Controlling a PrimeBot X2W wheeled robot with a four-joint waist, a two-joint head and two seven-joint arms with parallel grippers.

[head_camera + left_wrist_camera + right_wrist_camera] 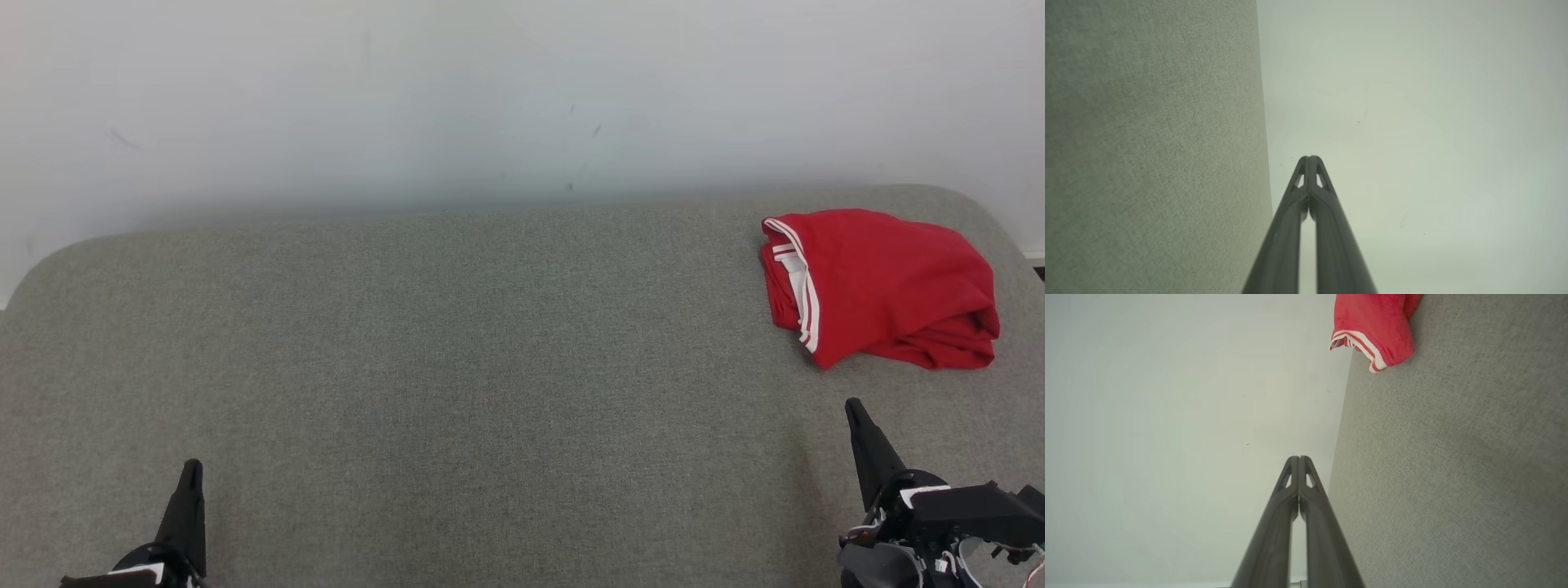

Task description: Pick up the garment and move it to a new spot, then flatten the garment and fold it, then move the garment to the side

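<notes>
Right pincer [1299,457], closed, sights garment [1372,326]; left pincer [1309,157], wall [1412,122].

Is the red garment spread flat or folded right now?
Bunched, not spread: the red garment lies as a compact rumpled bundle with layers overlapping.

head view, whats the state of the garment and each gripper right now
garment: bundled up, not spread flat, lying free at the far right of the grey surface
left gripper: shut, empty, far from the garment
right gripper: shut, empty, short of the garment, not touching it
</notes>
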